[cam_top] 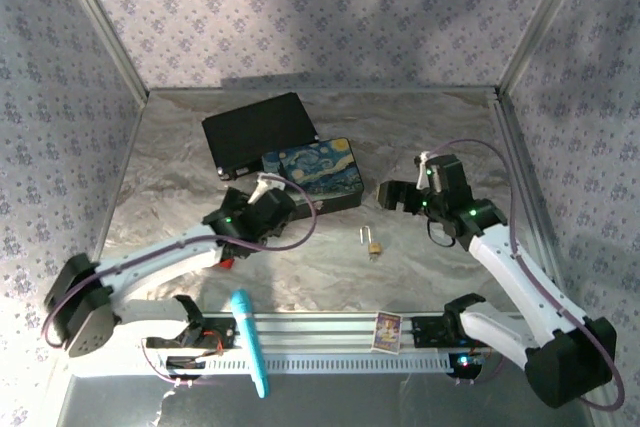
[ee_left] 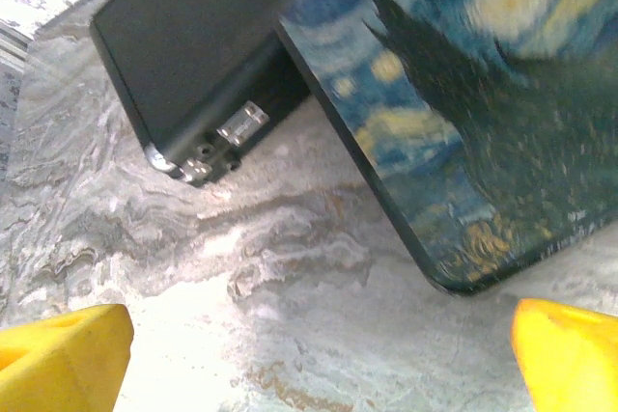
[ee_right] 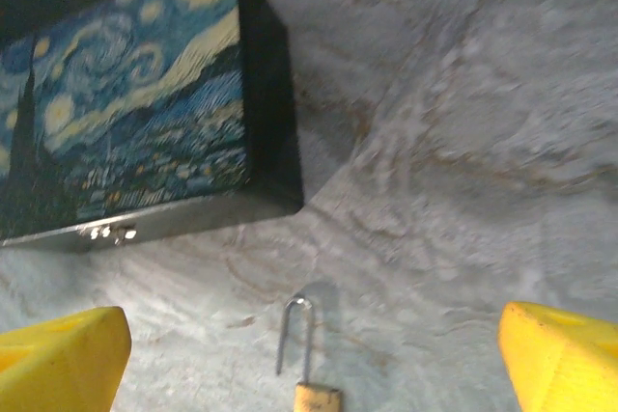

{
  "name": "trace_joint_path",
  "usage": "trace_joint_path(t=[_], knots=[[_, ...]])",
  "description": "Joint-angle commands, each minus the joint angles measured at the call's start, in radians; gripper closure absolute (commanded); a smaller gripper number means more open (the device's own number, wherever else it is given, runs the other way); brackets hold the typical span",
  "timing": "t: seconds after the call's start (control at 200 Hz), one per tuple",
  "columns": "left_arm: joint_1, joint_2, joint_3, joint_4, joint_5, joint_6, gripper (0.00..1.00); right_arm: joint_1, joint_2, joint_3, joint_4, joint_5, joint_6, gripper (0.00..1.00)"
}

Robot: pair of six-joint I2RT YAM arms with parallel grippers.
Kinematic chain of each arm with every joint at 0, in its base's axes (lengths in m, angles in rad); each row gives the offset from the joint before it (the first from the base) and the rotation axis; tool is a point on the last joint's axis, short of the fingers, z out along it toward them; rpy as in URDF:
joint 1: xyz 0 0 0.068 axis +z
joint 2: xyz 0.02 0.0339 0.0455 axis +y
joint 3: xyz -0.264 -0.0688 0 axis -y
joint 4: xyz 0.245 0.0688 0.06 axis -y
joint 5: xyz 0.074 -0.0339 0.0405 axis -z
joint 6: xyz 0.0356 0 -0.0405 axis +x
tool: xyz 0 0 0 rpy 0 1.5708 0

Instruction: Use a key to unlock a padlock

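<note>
We are holding our left gripper [ee_left: 309,366] and right gripper [ee_right: 311,356] with jaws wide apart and empty. The tiny brass-gold padlock with a thin silver shackle [cam_top: 373,244] is lying on the grey marbled table [cam_top: 440,137], near the starry painted box [cam_top: 318,171].

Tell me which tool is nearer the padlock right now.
Right. The right tool hangs open just beyond the padlock, whose shackle shows between its yellow fingers. The left tool, also open, sits farther off to the padlock's left, facing the painted box.
</note>
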Motion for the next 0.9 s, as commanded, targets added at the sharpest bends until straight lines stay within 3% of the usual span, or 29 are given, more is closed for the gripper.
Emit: trace_joint_path(t=[0.0,0.18,0.275,0.38,0.495,0.7,0.895], knots=[[0.044,-0.084,-0.026,0.093,0.026,-0.022,0.0,-0.047,-0.029,-0.022,0.016,0.089,-0.041,0.01],[0.146,-0.168,-0.089,0.23,-0.071,-0.008,0.0,-0.096,-0.091,-0.153,0.206,0.343,-0.088,0.01],[0.234,-0.185,-0.17,0.385,-0.095,0.03,0.0,-0.123,-0.128,-0.263,0.337,0.436,-0.104,0.01],[0.38,-0.193,-0.243,0.5,0.037,0.044,0.0,-0.177,-0.144,-0.368,0.515,0.437,-0.207,0.01],[0.467,-0.19,-0.317,0.611,-0.008,0.07,0.0,-0.23,-0.101,-0.424,0.605,0.433,-0.24,0.01],[0.595,-0.148,-0.355,0.713,0.007,0.107,0.0,-0.274,0.003,-0.488,0.782,0.421,-0.304,0.01],[0.704,-0.011,-0.374,0.855,0.05,0.148,0.0,-0.316,0.15,-0.499,1.002,0.389,-0.327,0.01]])
